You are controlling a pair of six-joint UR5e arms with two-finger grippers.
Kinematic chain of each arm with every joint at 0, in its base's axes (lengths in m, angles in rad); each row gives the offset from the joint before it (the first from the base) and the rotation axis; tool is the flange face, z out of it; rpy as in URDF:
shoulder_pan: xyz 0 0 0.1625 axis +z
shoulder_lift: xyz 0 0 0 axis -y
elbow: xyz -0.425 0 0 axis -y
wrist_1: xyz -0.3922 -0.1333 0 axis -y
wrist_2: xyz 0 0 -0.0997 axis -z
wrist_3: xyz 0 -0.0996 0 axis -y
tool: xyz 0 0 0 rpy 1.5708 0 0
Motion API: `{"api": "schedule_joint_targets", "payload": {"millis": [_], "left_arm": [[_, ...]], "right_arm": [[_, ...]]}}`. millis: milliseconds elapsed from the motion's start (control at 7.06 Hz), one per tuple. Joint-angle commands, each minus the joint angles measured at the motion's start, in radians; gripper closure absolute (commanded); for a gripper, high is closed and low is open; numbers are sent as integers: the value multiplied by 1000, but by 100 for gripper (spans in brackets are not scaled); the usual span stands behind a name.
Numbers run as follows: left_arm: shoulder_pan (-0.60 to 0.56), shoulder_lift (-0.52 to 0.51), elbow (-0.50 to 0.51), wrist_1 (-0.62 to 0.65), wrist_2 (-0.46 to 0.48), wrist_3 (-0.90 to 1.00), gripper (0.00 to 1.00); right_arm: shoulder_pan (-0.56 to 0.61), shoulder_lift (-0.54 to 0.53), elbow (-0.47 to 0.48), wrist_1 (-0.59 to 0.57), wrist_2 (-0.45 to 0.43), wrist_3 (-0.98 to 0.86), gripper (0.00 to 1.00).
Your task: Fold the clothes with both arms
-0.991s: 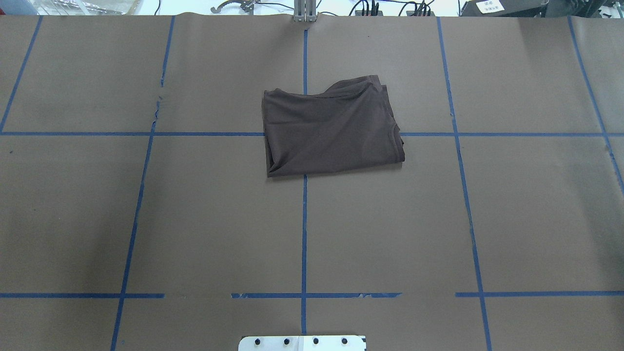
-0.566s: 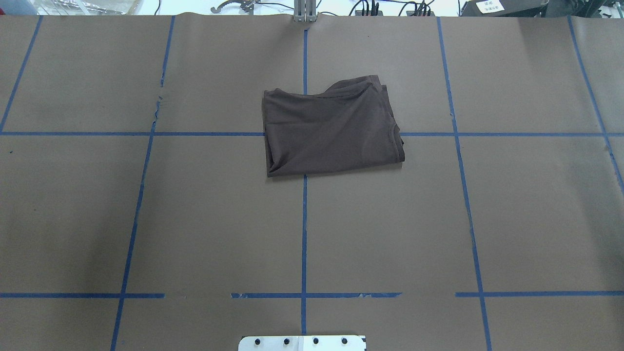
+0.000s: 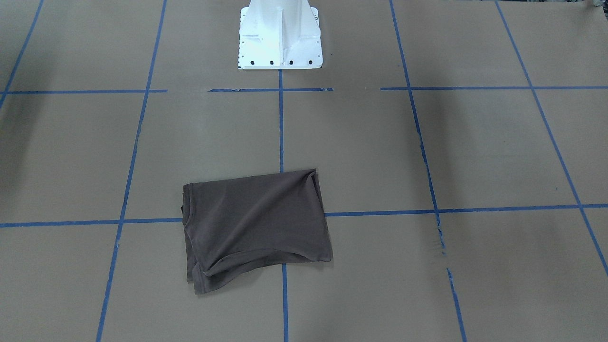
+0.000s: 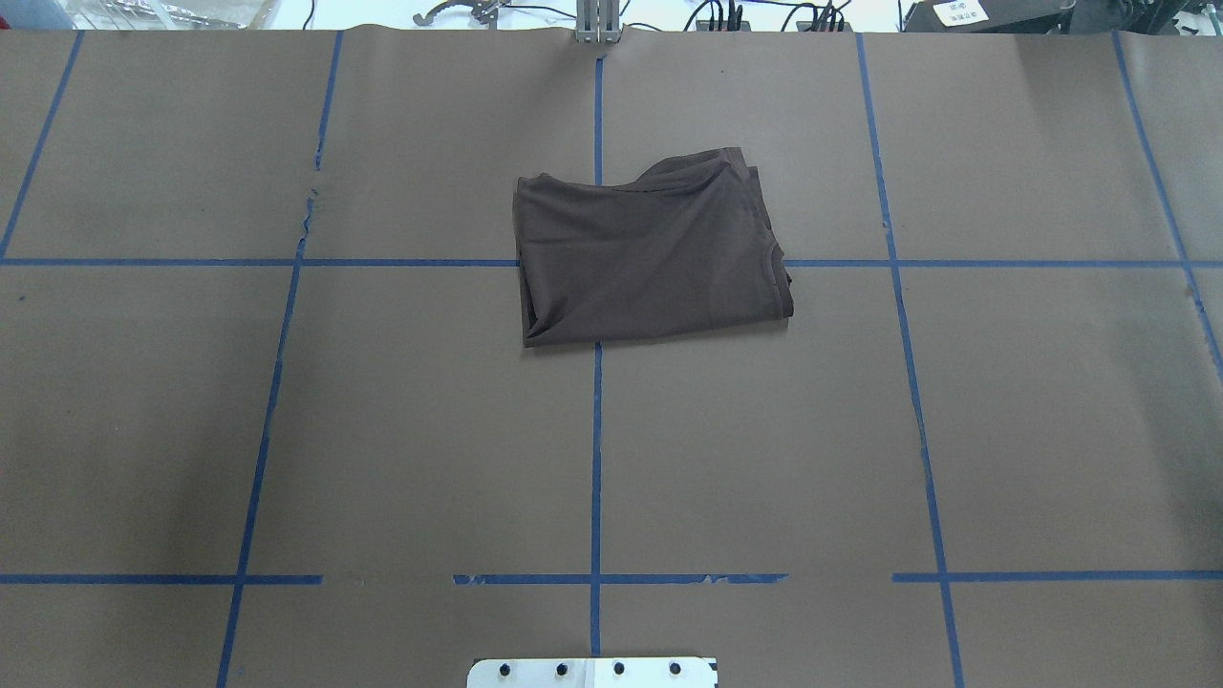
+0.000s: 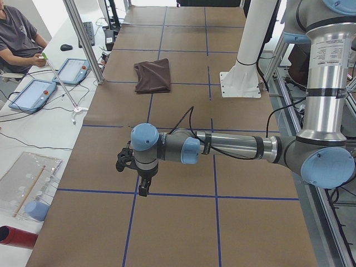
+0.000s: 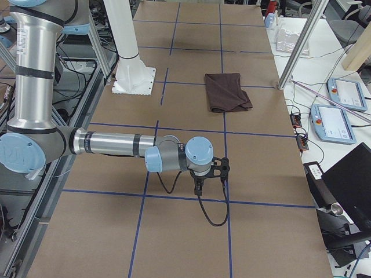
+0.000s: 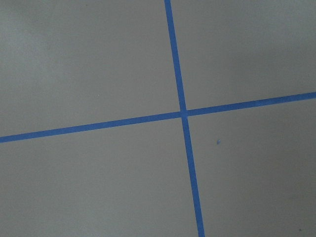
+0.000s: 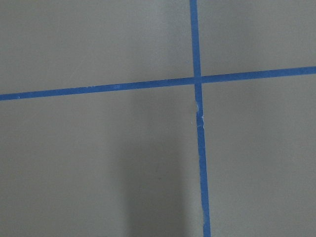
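We log T-shirt point(image 4: 650, 253) plain dark brown-grey all over; table paper point(image 4: 382, 430) matte brown, gridded with blue tape point(image 4: 596, 459); left gripper point(image 5: 142, 186) black, blue tape crossing near its fingers point(image 5: 144, 189); right gripper point(image 6: 199, 184) black too, black cable point(image 6: 211, 215) beside its fingers; left arm point(image 5: 233, 147) and right arm point(image 6: 110, 143) silver-grey, light blue joint caps; pedestal point(image 3: 280, 38) white.

My left gripper point(image 5: 136, 175) and right gripper point(image 6: 211, 174) appear only side-on and small; how their jaws stand, I cannot tell.
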Motion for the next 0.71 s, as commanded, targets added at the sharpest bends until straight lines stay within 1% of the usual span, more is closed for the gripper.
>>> {"api": "schedule_joint_targets", "payload": {"millis": [0,566], "left_arm": [[-3,5,0,-2,-4,2,0],[-1,3,-6,-3,-4,2,0]], "right_arm": [[0,0,-1,2,0,1,0],[0,0,5,2,2,0,0]]}}
